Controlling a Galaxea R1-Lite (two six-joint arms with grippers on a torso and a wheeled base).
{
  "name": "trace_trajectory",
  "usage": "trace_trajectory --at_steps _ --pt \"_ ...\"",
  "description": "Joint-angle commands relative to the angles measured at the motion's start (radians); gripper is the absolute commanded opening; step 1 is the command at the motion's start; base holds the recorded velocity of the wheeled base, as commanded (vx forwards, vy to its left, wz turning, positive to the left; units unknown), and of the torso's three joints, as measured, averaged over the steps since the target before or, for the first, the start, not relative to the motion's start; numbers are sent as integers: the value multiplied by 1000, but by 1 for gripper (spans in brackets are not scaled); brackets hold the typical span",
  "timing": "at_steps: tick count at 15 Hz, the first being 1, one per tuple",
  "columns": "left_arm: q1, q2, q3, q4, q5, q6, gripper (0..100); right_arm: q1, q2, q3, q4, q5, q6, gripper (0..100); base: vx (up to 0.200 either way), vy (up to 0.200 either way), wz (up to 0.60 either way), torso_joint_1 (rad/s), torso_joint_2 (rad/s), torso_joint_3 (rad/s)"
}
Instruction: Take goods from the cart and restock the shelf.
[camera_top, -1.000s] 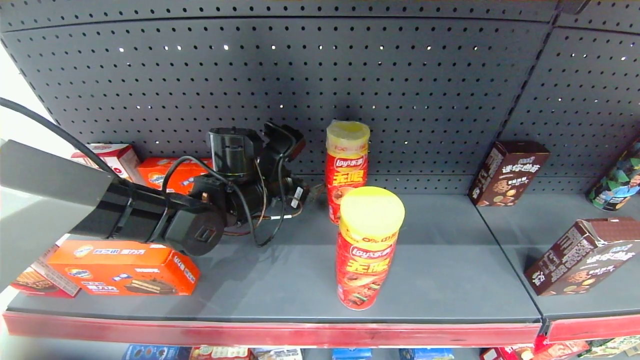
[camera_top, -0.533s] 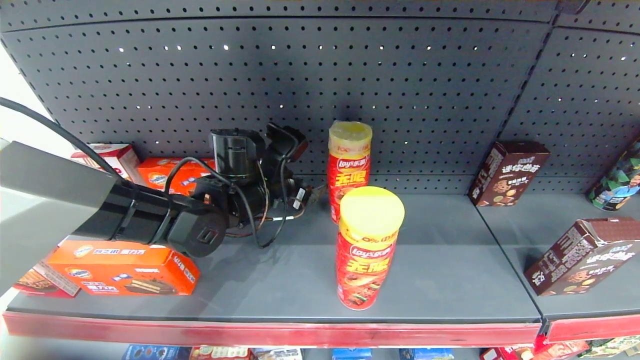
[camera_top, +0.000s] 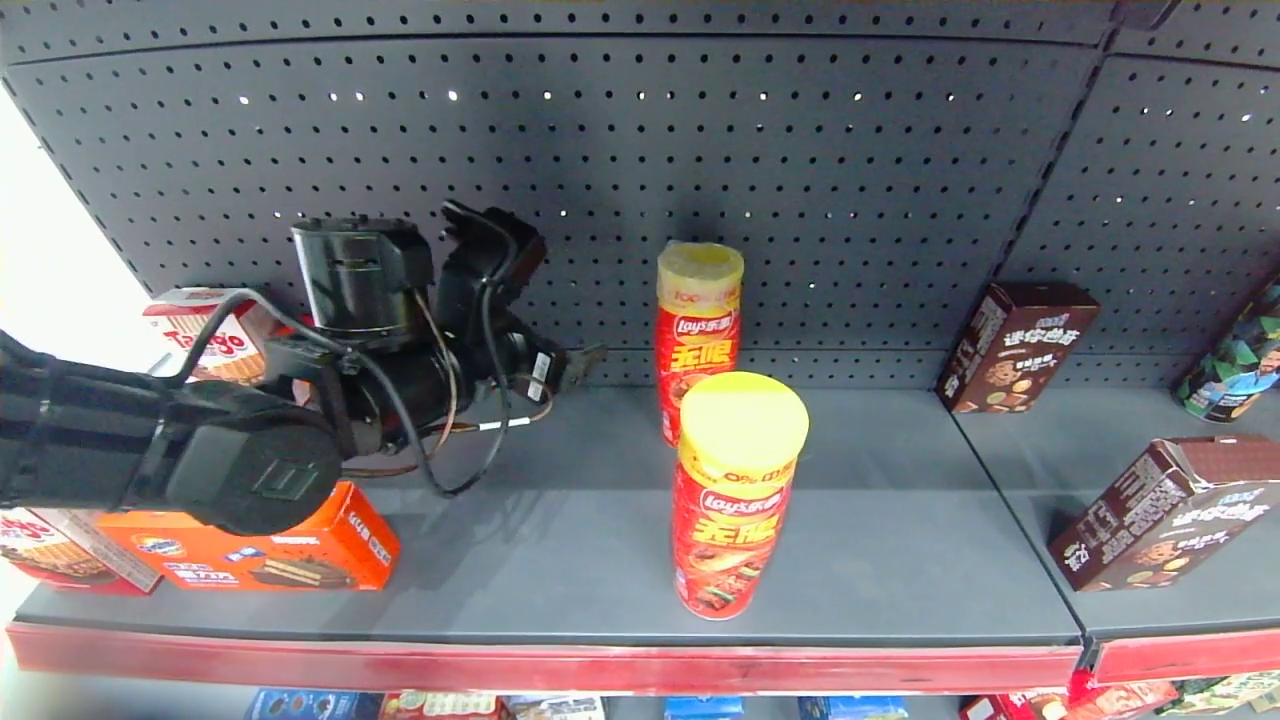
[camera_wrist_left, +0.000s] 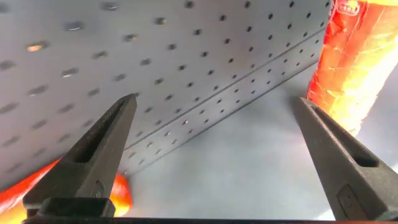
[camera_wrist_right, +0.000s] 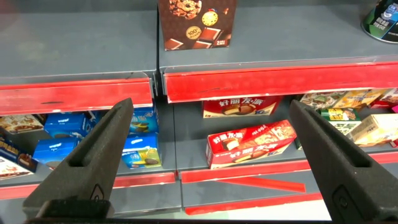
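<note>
My left pincer (camera_wrist_left: 214, 102) is opened wide and holds nothing. It hangs over the gray shelf (camera_top: 560, 560), close to the peg wall (camera_top: 600, 150) at the back. Between its two fingers (camera_wrist_left: 99, 149) I see wall and a bit of shelf. The back can (camera_top: 698, 330) of chips stands near it, on its right — outside the fingers, not touching them. This can is upright, close to the peg wall, with a yellow lid on top.

The front can (camera_top: 738, 490) stands upright too, just in front of the back can and close to the red strip (camera_top: 500, 665) along the shelf's front edge. It hides the bottom of the back can, so I cannot tell if the two touch.

Under my left arm lies an orange box (camera_top: 340, 550), flat on the shelf near the front edge. Far to the right a brown box (camera_top: 1018, 345) stands by the wall, and a second brown box (camera_top: 1160, 510) sits nearer the front.

My right pincer (camera_wrist_right: 211, 104) is wide open as well, with nothing in it. It is down low, facing the lower shelves (camera_wrist_right: 74, 56). There I see a dark box (camera_wrist_right: 196, 22) on the upper one — and blue packs (camera_wrist_right: 134, 146) and a long red box (camera_wrist_right: 252, 143) on the one below.
</note>
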Motion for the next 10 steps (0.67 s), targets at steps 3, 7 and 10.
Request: trace_trajectory --at_steps 3,7,10 --pt "0 -457 340 -67 111 -135 100 0 2 0 -1 0 0 100 0 0 0 0 0 0" --pt "-7 -974 684 8 116 -152 100 0 2 0 -1 0 0 100 0 0 0 0 0 0" --pt "151 -1410 783 410 71 -153 100 0 2 0 -1 0 0 100 0 0 0 0 0 0"
